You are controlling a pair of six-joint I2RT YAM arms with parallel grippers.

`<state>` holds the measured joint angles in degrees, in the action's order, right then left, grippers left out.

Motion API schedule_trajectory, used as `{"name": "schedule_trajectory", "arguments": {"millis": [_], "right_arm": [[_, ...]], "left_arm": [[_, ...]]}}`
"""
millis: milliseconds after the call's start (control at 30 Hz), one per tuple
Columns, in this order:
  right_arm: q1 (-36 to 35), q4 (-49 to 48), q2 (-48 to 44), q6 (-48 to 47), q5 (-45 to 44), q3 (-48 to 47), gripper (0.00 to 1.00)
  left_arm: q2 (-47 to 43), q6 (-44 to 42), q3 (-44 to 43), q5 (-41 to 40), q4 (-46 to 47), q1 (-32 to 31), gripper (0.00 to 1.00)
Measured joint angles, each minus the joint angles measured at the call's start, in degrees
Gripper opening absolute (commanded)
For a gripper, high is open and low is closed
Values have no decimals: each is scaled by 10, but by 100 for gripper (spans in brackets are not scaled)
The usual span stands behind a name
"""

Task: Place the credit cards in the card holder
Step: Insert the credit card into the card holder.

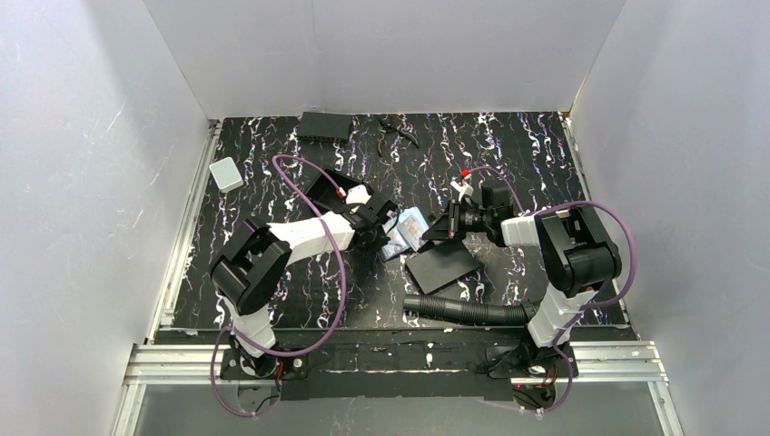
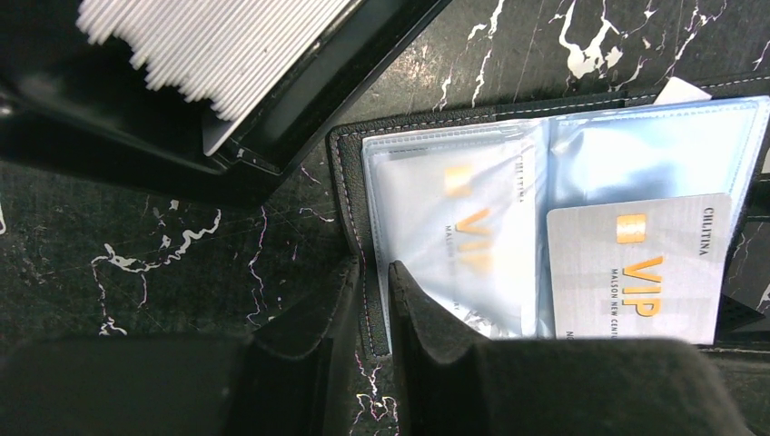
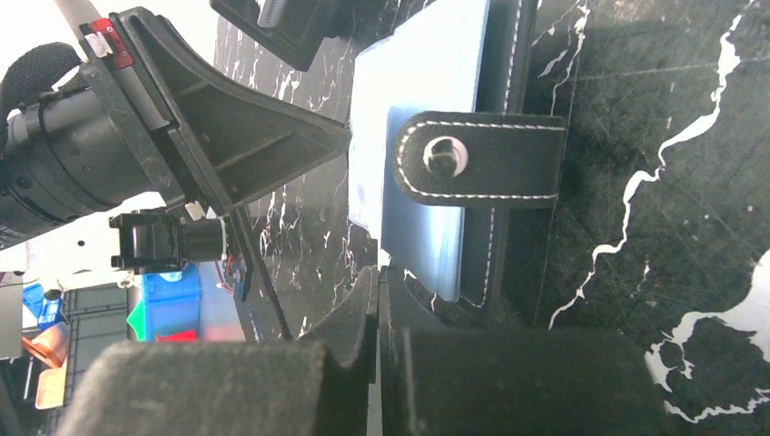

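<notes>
**Card held at the open card holder**

One credit card (image 2: 636, 272) lies on top of the right half of the open card holder (image 2: 348, 173). It is pale and shiny, with gold letters that say VIP. It sits on the clear sleeve, not in it. A second card (image 2: 463, 236) is already inside the clear sleeve on the left half. The holder lies flat in the middle of the bench (image 1: 508, 145), between the two arms.

The right claw (image 3: 377, 291) has its fingers pressed together, and they look to be pinching the edge of the top card. A black strap (image 3: 477, 156) with a round metal snap lies across the holder just past those fingers.

The left claw (image 2: 372, 309) is nearly closed too. The black stitched edge of the holder runs between its two fingers, so it is pinching that edge.

Just beside the holder, nearer the arms, lies a flat black sheet (image 1: 442, 265). A black ribbed hose (image 1: 468, 311) lies near the right arm's base. A small white box (image 1: 225, 173) sits well apart on the left. A black box (image 1: 324, 124) stands at the back wall.
</notes>
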<state>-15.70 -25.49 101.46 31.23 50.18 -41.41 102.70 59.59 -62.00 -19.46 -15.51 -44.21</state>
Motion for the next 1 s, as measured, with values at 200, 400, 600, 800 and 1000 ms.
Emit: {"name": "schedule_trajectory", "arguments": {"millis": [200, 400, 600, 800, 1000], "right_arm": [[0, 20, -1, -3, 4, 0, 1], [0, 20, -1, -1, 11, 0, 1], [0, 20, -1, 0, 14, 0, 1], [-1, 20, -1, 0, 19, 0, 1], [-5, 20, -1, 0, 26, 0, 1]], "left_arm": [[3, -3, -2, 1, -6, 2, 14], [3, -5, -4, 1, -8, 2, 14], [4, -7, -5, 1, -9, 2, 14], [6, -9, -8, 1, -12, 2, 14], [6, -11, -9, 1, -13, 2, 14]]}}
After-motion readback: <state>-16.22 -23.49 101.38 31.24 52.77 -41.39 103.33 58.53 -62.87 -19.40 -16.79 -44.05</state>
